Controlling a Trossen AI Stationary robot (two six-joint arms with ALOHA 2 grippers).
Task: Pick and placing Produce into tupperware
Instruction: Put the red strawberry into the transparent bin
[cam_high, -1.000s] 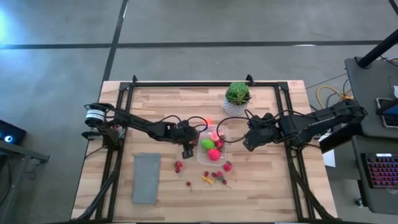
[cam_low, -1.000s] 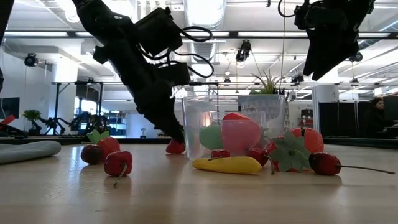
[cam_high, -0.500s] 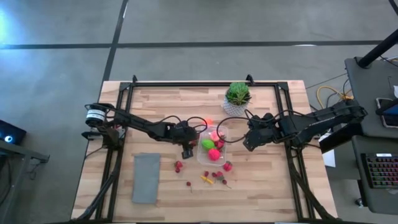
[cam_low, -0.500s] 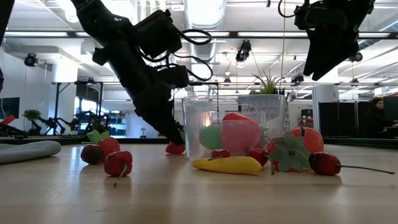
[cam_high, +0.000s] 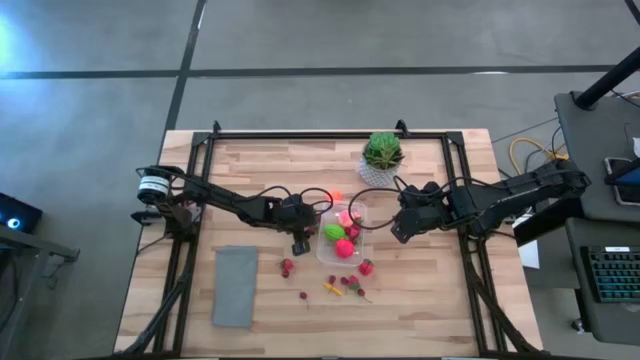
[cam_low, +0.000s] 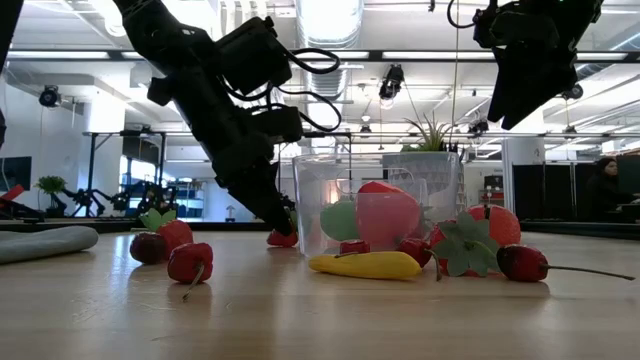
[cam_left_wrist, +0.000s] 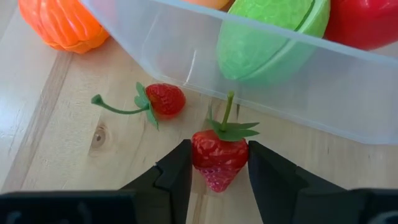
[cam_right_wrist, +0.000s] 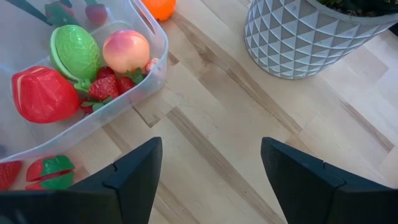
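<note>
A pale wooden plank table (cam_high: 260, 165) is set on grey concrete floor. Left of centre, the left gripper (cam_left_wrist: 216, 167) is clamped on a small red strawberry (cam_left_wrist: 216, 155), stem toward the clear rectangular plastic tub (cam_high: 343, 237) at centre. Right, the right gripper (cam_right_wrist: 208, 168) hangs spread, empty.

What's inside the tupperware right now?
The tupperware holds a green piece, a peach-coloured fruit, a big red piece and small strawberries. Anything lying beneath these is covered.
</note>
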